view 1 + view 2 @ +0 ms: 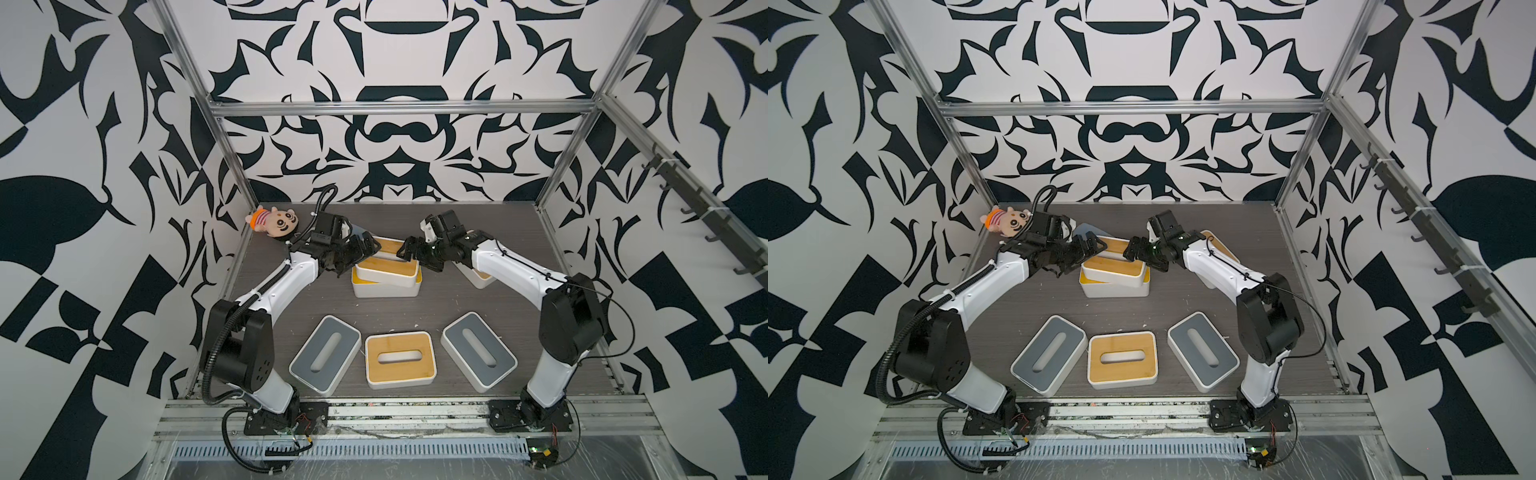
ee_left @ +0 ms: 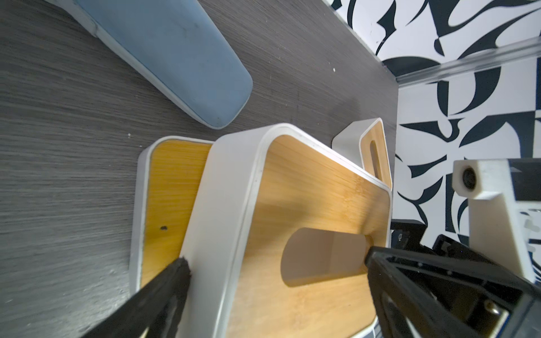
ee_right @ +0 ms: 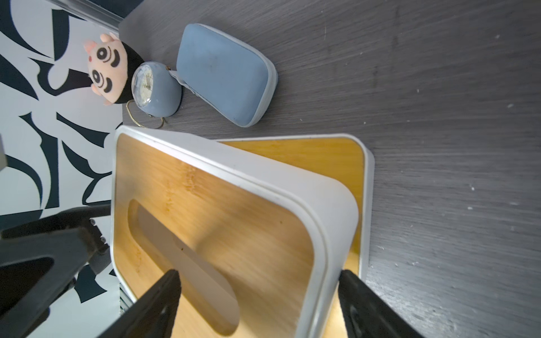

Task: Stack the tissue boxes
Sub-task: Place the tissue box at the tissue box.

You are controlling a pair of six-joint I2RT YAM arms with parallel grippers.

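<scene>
Left gripper [image 2: 275, 263] spread wide, right gripper [image 3: 260, 278] spread too. Each straddles a wall of the bamboo-lidded tissue box [image 1: 388, 258], one finger over the slot, one outside the wall; neither pinches it. That box rests on the yellow-lidded tissue box [image 1: 384, 287], upper centre of the table [image 1: 457, 307] in both top views, skewed, with a strip of yellow lid bare. Risk as I see it: on pull-back a finger snags the slot edge or wall and drags the top box askew or off — it isn't squared on the base.

Robot lab cell: aluminium frame [image 1: 399, 109], black-white patterned walls [image 1: 83, 124], grey table [image 1: 415, 307], mounting rail [image 1: 407, 409].
</scene>
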